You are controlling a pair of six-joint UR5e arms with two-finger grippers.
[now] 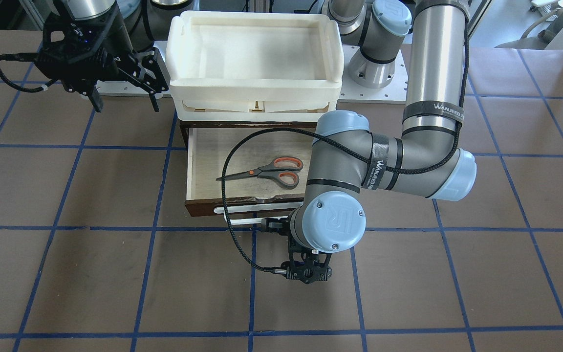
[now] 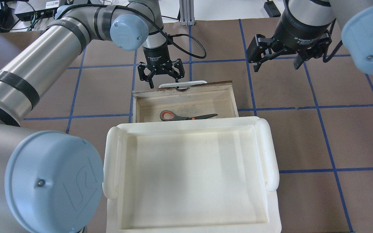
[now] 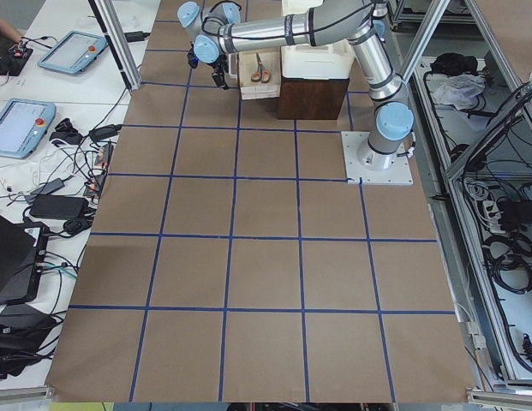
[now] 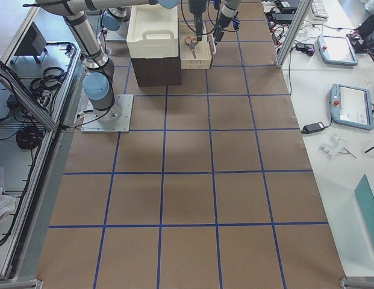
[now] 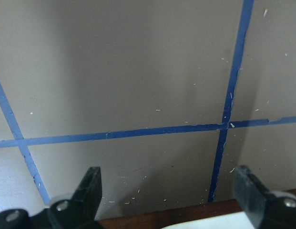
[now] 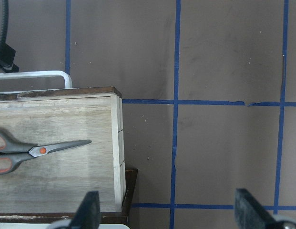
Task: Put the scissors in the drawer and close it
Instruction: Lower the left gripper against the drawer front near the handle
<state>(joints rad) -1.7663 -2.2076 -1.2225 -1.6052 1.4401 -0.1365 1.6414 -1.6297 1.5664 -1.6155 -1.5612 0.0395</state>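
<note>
The scissors (image 1: 269,172) lie flat inside the open drawer (image 1: 223,151), handles toward the robot's left. They also show in the overhead view (image 2: 186,116) and the right wrist view (image 6: 33,151). The drawer's white bar handle (image 1: 242,210) is on its chipped brown front. My left gripper (image 2: 164,81) is open and empty, pointing down just in front of the drawer front, by the handle (image 5: 209,224). My right gripper (image 2: 277,64) is open and empty, raised beside the drawer on the robot's right.
A white plastic tray (image 2: 186,126) sits on top of the brown cabinet, above the drawer. The left arm's elbow and black cable (image 1: 232,161) hang over the drawer's left part. Brown table with blue grid lines (image 1: 115,230) lies all around.
</note>
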